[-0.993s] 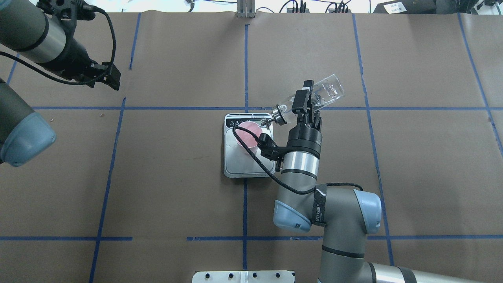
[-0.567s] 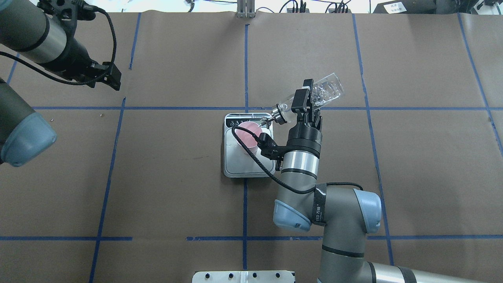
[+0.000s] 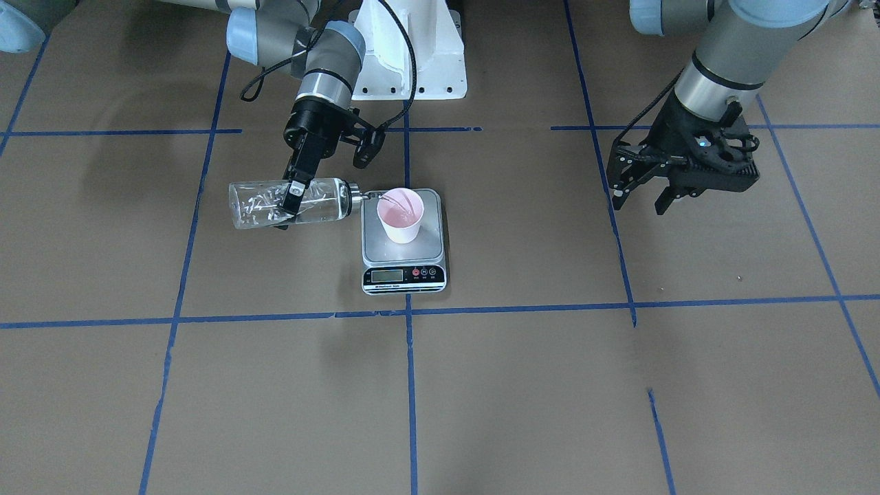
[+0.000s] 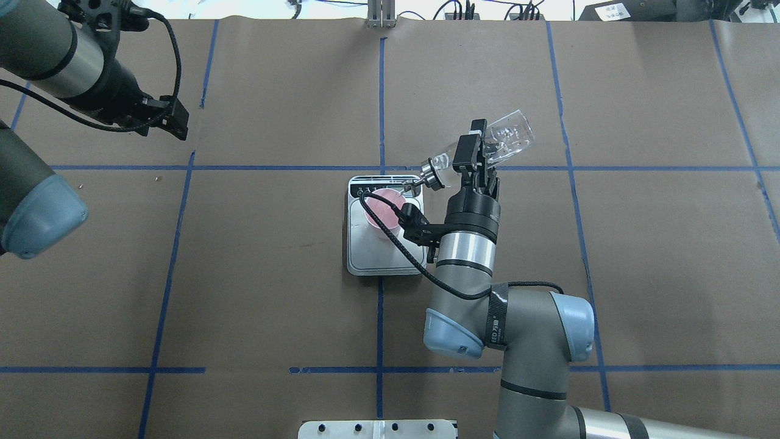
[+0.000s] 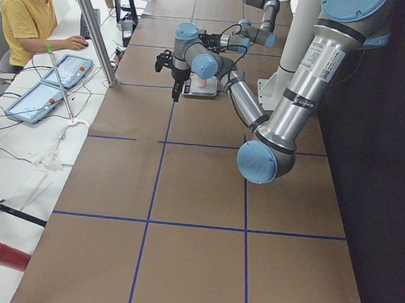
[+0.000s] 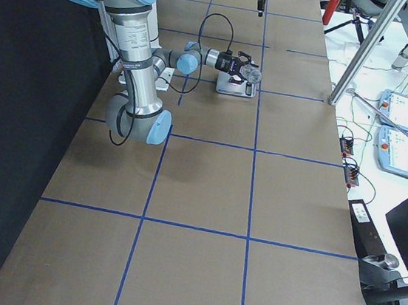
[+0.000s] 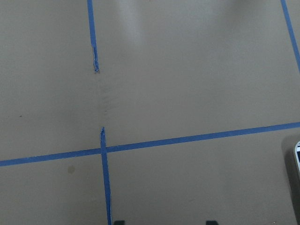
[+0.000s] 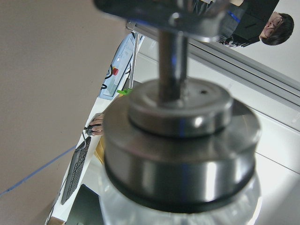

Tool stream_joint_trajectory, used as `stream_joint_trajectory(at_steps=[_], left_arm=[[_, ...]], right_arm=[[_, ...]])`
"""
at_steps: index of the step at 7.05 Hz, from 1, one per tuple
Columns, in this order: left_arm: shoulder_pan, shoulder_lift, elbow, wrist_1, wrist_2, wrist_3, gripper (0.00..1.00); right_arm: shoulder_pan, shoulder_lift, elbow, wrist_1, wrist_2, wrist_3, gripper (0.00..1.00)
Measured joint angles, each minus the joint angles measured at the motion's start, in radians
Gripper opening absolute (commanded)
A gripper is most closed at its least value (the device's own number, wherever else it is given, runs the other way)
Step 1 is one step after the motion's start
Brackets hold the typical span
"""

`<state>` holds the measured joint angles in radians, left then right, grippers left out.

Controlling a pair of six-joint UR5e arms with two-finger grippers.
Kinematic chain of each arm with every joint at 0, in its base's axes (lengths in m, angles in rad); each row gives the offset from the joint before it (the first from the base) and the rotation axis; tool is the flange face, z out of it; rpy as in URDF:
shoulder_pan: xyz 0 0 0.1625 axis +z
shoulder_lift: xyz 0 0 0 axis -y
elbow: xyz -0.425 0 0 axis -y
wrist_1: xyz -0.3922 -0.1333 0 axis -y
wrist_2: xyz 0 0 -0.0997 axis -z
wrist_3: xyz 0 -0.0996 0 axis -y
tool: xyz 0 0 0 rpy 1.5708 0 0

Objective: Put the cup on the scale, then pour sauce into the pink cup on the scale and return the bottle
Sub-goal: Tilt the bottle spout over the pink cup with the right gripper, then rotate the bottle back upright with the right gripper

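The pale pink cup (image 3: 400,214) stands upright on the silver scale (image 3: 430,242), whose black display strip faces away from me. My right gripper (image 3: 287,201) is shut on the clear glass bottle (image 3: 253,204) and holds it almost level. The metal cap and spout point at the cup's rim. Clear sauce with bubbles lies along the bottle. A thin thread of it seems to run into the cup. In the overhead view the bottle (image 4: 510,137), cup (image 4: 379,208) and scale (image 4: 365,259) show too. The cap (image 8: 180,140) fills the right wrist view. My left gripper (image 3: 639,205) is open and empty, far from the scale.
Brown paper with blue tape lines covers the table. The white robot base (image 3: 412,69) stands behind the scale. The right wrist's black cable (image 4: 390,238) hangs over the scale. An operator (image 5: 26,20) sits at a side desk beyond the table's far edge.
The bottle has stayed almost in place, and its spout still points at the cup's rim. The left arm has not moved.
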<state>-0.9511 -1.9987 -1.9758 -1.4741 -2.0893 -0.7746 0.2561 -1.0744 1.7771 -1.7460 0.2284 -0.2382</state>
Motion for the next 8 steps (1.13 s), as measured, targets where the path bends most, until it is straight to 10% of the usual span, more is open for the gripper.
stream_joint_trajectory(at_steps=[8], left_arm=[[0.0, -0.006, -0.002, 0.0, 0.001, -0.002, 0.66]], right_arm=[[0.0, -0.064, 0.066, 0.007, 0.113, 0.444, 0.0]])
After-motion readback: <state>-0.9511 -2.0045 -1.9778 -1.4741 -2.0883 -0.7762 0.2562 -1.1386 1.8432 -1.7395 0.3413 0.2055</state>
